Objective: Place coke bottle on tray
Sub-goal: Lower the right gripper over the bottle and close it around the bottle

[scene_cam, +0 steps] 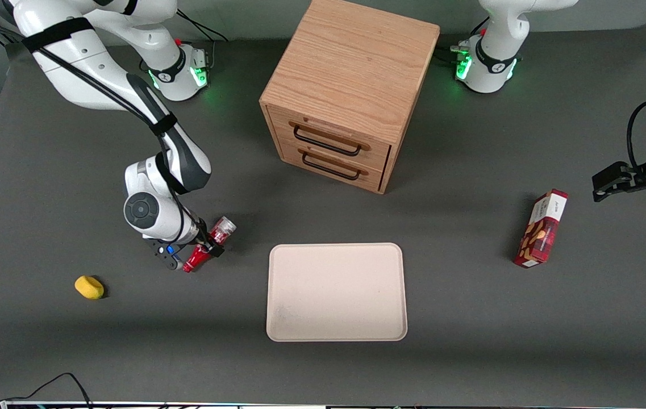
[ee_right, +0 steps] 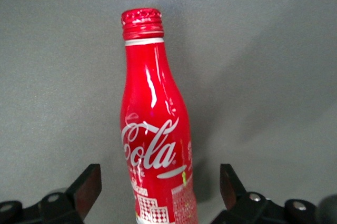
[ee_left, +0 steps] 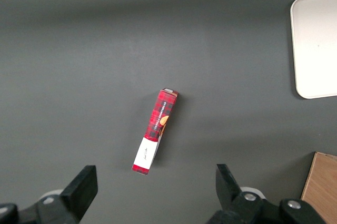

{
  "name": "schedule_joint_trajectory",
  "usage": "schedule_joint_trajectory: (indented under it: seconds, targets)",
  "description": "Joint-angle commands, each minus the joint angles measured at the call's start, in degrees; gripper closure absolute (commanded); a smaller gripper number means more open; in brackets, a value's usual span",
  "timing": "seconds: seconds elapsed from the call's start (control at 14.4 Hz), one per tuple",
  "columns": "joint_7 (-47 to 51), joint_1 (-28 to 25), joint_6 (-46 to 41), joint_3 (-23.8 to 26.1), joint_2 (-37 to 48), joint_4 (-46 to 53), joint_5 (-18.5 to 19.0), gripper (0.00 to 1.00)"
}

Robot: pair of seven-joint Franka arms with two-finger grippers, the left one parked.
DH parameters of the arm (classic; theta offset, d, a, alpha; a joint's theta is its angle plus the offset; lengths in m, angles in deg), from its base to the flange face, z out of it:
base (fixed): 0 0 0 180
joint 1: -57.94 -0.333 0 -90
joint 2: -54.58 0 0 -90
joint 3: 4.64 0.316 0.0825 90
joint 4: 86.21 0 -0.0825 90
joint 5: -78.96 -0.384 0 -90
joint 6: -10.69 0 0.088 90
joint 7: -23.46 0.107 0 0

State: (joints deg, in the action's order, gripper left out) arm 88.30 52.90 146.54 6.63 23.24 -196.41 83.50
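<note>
The coke bottle [scene_cam: 209, 245] is partly hidden in the front view: the gripper [scene_cam: 202, 248] and the wrist of the working arm cover its middle, so only the red cap end and the clear silvery base show either side. In the right wrist view the bottle's [ee_right: 152, 145] lower body is cut off at the frame edge, and the two black fingers [ee_right: 84, 187] stand apart on either side of it with grey table visible in each gap (no contact to be seen there).

Seen from the front, the bottle lies on the table with its long axis running from about 7 o'clock at the cap to about 1 o'clock at the base. It sits well apart from the tray [scene_cam: 336, 292], toward the working arm's end of the table.

The tray lies flat in front of the wooden drawer cabinet [scene_cam: 345, 91], nearer the front camera. A yellow object [scene_cam: 89, 287] lies at about 8 o'clock from the bottle. A red snack box [scene_cam: 541, 228] lies toward the parked arm's end.
</note>
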Motion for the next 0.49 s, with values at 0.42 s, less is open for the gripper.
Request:
schedule_joint_trajectory:
  seconds: [0.42]
  targets:
    - [1.42, -0.94, 3.71, -0.73, -2.50, 0.77, 1.70, 0.23]
